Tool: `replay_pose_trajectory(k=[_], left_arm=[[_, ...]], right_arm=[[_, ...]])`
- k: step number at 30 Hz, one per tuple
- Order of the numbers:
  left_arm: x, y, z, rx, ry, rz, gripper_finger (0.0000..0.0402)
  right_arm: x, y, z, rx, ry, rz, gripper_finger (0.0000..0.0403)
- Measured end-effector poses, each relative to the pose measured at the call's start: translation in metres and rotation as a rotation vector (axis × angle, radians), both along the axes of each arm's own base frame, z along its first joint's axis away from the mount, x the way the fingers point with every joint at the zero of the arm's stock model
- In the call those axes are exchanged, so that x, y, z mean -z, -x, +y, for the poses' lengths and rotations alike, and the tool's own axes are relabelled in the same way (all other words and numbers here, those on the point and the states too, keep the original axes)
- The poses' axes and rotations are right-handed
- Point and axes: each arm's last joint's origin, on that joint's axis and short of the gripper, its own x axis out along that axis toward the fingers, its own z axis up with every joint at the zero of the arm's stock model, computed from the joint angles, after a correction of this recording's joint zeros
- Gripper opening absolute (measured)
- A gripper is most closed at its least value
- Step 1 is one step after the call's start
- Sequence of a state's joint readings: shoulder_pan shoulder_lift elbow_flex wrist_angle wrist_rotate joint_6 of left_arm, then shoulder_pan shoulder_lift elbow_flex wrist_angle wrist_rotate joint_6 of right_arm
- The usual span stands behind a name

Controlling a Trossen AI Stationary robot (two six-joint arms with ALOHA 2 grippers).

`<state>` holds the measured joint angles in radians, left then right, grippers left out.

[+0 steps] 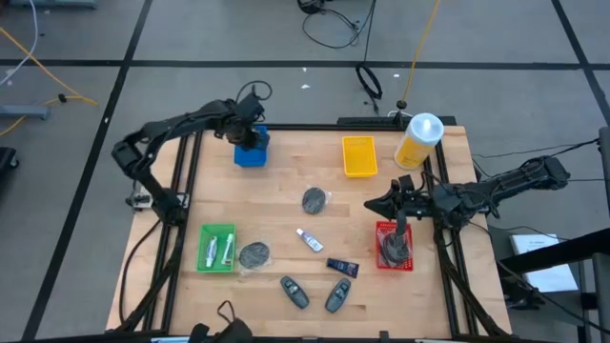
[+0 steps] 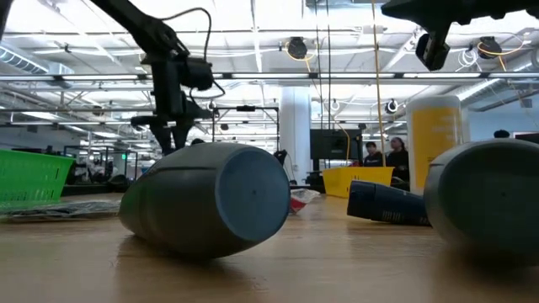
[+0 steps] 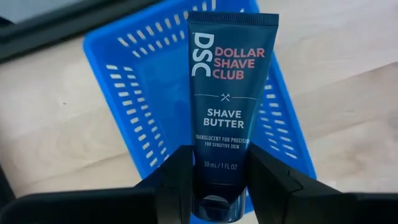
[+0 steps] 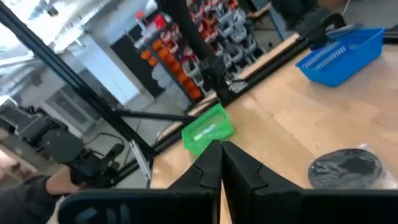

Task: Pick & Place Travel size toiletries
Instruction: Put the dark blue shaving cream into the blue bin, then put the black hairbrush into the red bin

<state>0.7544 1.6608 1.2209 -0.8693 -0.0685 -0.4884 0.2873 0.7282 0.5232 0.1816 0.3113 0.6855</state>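
My left gripper (image 3: 219,186) is shut on a dark-blue mini tube (image 3: 227,93) with "Shave Butter" lettering, over the blue tray (image 1: 251,152) at the table's far left. My right gripper (image 4: 221,163) is shut on nothing and hovers (image 1: 375,205) just past the red tray (image 1: 393,246), which holds a dark piece. Lying on the table are two grey round pads (image 1: 315,200) (image 1: 254,254), a small white tube (image 1: 308,239), another dark-blue mini tube (image 1: 342,268) and two dark-grey oblong pieces (image 1: 294,292) (image 1: 337,295). The green tray (image 1: 217,248) holds white tubes. My left gripper pinches the dark-blue tube between its two fingers at the cap end (image 3: 217,177), one finger (image 3: 177,180) on each side. The tube runs on past the fingertips, its flat crimped end (image 3: 233,18) toward the blue tray. Whether that end touches the tray, I cannot tell.
A yellow tray (image 1: 359,155) and a large yellow bottle with a white cap (image 1: 419,140) stand at the far right. A grey round pad and the small white tube lie in the middle of the table (image 1: 286,181). In the low view an oblong piece (image 2: 210,198) fills the foreground, and people stand in the room behind.
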Motion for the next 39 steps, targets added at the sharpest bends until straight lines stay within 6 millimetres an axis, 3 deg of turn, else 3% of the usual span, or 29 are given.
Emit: replay_pose_trajectory(k=[7,19,23,32,39], left_arm=[[0.017,-0.002,0.008,-0.048,0.035,0.029,0.0113],[0.019,0.001,0.011,-0.085,0.083,-0.002,0.0116],[0.019,0.000,0.011,-0.084,0.101,-0.015,0.0150],[0.019,-0.001,0.010,-0.037,0.127,-0.041,0.0271],[0.001,0.004,0.005,-0.010,0.097,-0.088,0.0288]], right_arm=[[0.004,-0.011,0.001,-0.108,-0.005,0.185,0.0000],[0.013,-0.024,-0.008,-0.263,-0.014,0.256,0.0000],[0.014,-0.024,-0.009,-0.277,0.006,0.252,0.0000],[0.001,-0.028,-0.009,-0.280,0.054,0.111,0.0000],[-0.016,-0.031,-0.017,-0.232,0.138,-0.070,0.0000]])
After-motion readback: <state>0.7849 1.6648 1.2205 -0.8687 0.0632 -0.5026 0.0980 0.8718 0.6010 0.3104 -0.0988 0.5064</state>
